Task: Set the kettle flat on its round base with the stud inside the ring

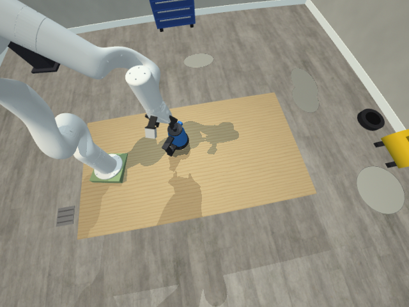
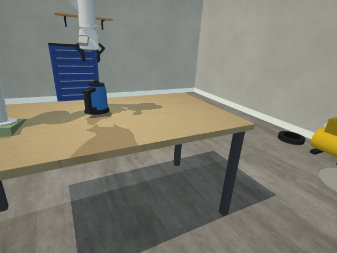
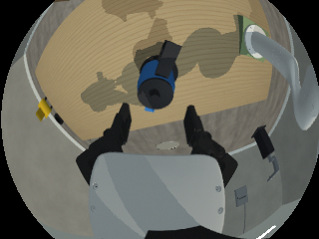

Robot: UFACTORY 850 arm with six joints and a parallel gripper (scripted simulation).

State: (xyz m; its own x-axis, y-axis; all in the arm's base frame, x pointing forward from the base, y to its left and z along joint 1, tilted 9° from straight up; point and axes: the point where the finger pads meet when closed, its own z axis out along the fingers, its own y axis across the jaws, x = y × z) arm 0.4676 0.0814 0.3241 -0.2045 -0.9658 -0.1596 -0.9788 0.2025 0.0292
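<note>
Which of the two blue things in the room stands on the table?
The small blue kettle with the black handle, below the open gripper, stands on the table. The blue drawer cabinet stands behind, on the floor by the wall.

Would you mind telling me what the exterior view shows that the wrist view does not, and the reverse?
Only the exterior view shows the kettle from the side, standing upright on its dark base, the clear gap between its lid and the open pincer above, and the table legs. Only the wrist view looks straight down on the lid, which lies ahead of both fingers, not between them. Both show the blue kettle, its black handle, the wooden table and an empty pincer.
</note>
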